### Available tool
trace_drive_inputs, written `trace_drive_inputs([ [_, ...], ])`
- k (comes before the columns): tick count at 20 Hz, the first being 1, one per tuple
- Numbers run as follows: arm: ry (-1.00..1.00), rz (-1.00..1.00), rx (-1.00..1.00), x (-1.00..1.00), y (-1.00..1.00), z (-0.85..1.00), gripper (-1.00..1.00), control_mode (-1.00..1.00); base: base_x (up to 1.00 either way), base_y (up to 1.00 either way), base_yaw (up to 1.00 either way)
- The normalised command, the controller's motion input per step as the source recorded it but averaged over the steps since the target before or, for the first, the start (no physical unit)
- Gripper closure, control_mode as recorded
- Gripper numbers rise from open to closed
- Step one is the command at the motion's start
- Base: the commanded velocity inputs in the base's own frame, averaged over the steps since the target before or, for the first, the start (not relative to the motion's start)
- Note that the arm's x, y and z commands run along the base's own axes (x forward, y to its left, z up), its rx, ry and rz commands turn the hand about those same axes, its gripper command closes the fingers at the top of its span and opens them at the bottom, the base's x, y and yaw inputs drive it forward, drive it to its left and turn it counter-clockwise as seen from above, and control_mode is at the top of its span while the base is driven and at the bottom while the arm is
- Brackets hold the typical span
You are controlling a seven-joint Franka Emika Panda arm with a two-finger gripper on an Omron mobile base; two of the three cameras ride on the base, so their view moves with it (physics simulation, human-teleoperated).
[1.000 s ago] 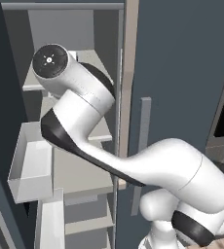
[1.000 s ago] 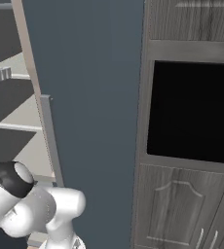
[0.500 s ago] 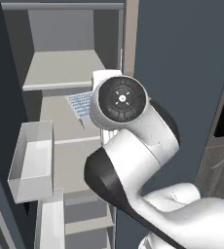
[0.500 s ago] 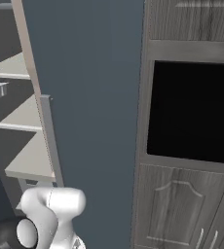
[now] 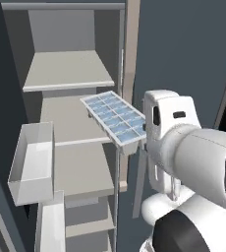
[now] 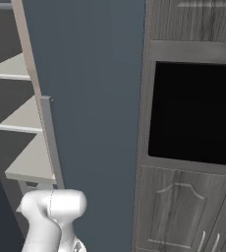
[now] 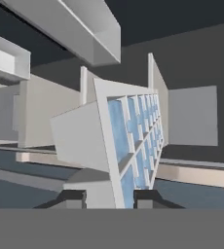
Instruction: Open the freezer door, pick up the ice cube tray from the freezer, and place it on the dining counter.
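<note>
Grey freezer [image 5: 70, 74] shelves behind, door bins [image 5: 32, 162] at left; my pincer [image 7: 110, 198] is clamped on the ice cube tray [image 5: 117, 121], tilted, off the shelves.

ice cube tray [image 5: 116, 121] before freezer [image 5: 70, 78] shelves | white bin [image 5: 32, 162] left, lower

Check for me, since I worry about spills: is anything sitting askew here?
Yes. The ice cube tray is tilted, hanging in the air at the freezer opening rather than lying flat on a shelf. In the hand view the gripper grips its end.
</note>
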Motion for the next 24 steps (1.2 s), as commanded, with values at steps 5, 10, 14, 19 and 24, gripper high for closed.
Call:
trace_drive_inputs([
  [5, -0.07, 0.01, 0.0, -0.92, -0.54, 0.5, 1.0, -1.0, 0.0, 0.0, 0.0],
  [10, 0.0, -0.01, 0.0, -0.56, -0.59, 0.31, 1.0, -1.0, 0.0, 0.0, 0.0],
  [14, 0.0, -0.05, 0.0, 0.02, -0.39, 0.02, 1.0, -1.0, 0.0, 0.0, 0.0],
  [19, 0.0, -0.05, 0.0, 0.14, -0.32, 0.0, 1.0, -1.0, 0.0, 0.0, 0.0],
  [24, 0.0, -0.03, 0.0, 0.05, -0.38, 0.0, 1.0, -1.0, 0.0, 0.0, 0.0],
])
